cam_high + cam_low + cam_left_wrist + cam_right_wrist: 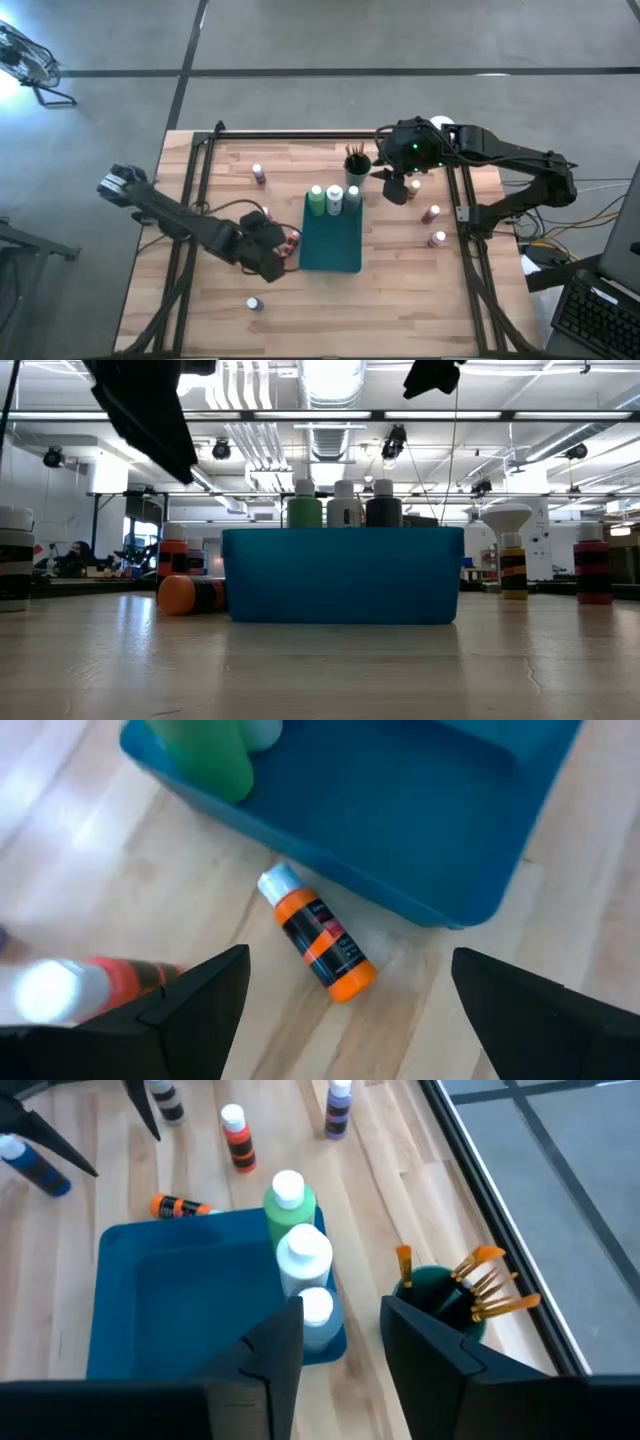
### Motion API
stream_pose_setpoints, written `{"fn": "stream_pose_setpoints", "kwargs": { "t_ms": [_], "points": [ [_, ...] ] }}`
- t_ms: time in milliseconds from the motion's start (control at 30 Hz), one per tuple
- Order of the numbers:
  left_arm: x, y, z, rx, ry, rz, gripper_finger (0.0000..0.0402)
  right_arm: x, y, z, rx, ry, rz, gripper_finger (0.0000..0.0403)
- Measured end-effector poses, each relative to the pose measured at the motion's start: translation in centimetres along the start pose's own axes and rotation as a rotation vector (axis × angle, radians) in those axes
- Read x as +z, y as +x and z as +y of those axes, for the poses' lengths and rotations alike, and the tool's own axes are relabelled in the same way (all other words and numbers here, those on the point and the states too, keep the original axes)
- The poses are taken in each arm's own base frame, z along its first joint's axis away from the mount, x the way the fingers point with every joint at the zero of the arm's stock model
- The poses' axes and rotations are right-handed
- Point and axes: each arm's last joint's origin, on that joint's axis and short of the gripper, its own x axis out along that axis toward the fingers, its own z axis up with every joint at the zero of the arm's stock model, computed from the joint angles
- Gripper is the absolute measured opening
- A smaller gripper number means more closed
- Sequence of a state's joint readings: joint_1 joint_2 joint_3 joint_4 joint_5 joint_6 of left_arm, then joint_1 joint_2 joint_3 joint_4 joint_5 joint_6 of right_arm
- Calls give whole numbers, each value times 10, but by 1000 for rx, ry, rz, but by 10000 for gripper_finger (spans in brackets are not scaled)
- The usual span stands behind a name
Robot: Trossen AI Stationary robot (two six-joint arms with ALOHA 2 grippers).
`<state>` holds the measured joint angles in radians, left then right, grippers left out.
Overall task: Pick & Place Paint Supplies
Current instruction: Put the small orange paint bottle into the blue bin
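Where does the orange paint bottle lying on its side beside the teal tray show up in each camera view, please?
High view: orange bottle beside the tray's left edge, under the left pincer.
Low view: lying at the tray's left corner.
Left wrist view: centre, cap toward the green bottle.
Right wrist view: beyond the tray's far corner.
Shared landmark: the teal tray.

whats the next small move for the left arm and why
Probably lower the left tool straight down around the orange paint bottle. The bottle lies on its side on the table beside the teal tray, framed between the open fingers, and is not yet gripped.
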<state>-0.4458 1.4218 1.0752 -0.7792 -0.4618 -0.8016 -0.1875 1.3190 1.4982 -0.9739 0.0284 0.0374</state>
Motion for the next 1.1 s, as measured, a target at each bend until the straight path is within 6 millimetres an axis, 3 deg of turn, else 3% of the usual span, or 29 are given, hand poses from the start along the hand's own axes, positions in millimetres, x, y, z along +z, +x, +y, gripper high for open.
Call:
{"fn": "stream_pose_setpoints", "kwargs": {
  "t_ms": [300, 733, 1100],
  "points": [
    [-10, 30, -12, 69, -194, 66, 351, -7, 5, 0, -1, -47, 41, 107],
    [-8, 43, -8, 105, -298, 116, 351, -11, 11, 0, -1, -50, 67, 82],
    [-15, 65, -11, 169, -270, 162, 351, -11, 11, 0, -1, -66, 65, 106]
  ]
}}
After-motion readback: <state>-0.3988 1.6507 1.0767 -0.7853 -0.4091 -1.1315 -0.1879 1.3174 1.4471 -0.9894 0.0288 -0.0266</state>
